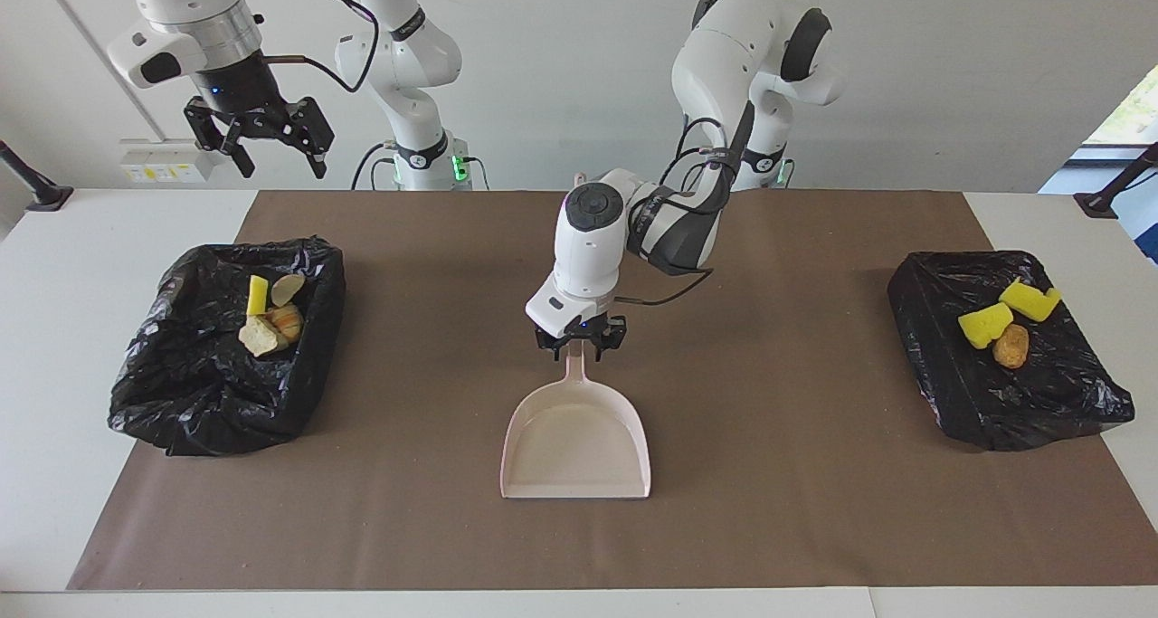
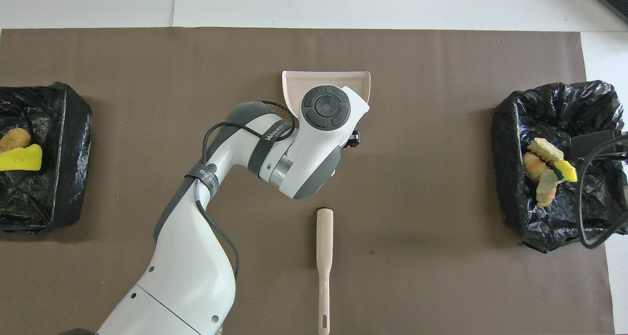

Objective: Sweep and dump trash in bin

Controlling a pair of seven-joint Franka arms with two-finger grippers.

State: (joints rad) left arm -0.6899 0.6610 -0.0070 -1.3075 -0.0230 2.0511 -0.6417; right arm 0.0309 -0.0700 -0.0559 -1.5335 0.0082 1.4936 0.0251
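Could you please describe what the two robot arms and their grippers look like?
Both arms are glossy white with dark grey joint sections and black cables strapped alongside. The left arm bears grey lettering on a black band and a round dark cap with segments. The left gripper and right gripper are black, each under a small blue light.
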